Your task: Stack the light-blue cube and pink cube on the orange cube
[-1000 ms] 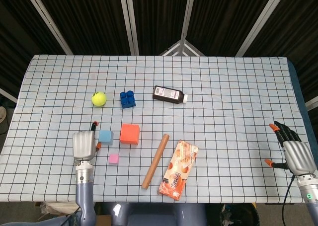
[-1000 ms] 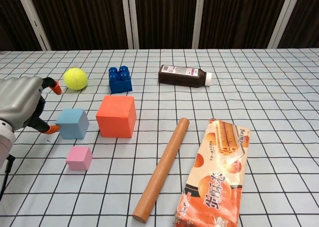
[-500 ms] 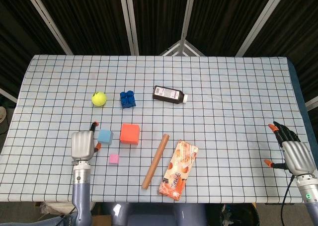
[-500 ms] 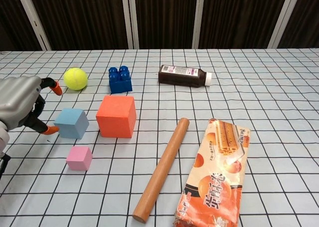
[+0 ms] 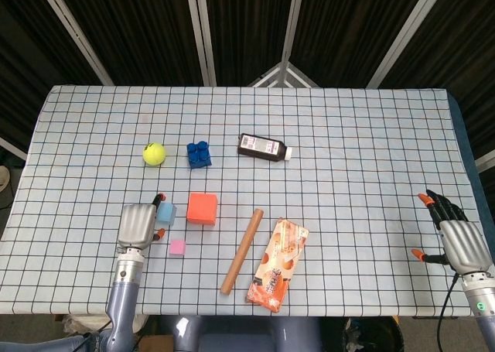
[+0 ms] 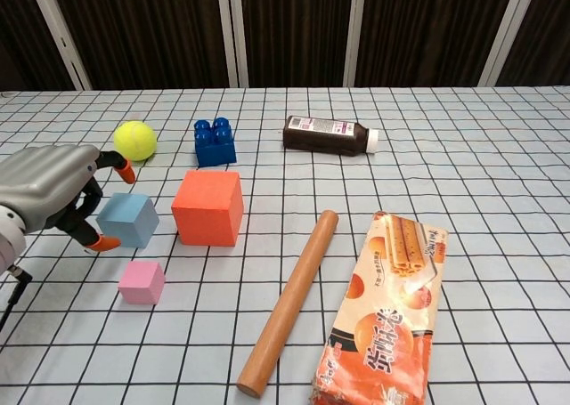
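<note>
The light-blue cube [image 5: 167,210] [image 6: 129,220] sits on the checked cloth just left of the larger orange cube [image 5: 202,208] [image 6: 208,206]. The small pink cube [image 5: 177,247] [image 6: 142,282] lies in front of them. My left hand [image 5: 138,224] [image 6: 55,196] is at the light-blue cube's left side, fingers spread around it with orange fingertips [image 6: 107,243] near its near and far edges; whether it touches the cube is unclear. My right hand [image 5: 456,236] rests open at the table's far right edge, holding nothing.
A yellow tennis ball [image 5: 154,153], a blue toy brick [image 5: 199,154] and a dark bottle [image 5: 264,147] lie behind the cubes. A wooden rolling pin [image 5: 241,251] and an orange snack packet [image 5: 278,264] lie to the right of the pink cube.
My left hand has shifted right, closing in on the light-blue cube, its fingertips now flanking the cube. The cube has not moved. The right hand stayed put.
</note>
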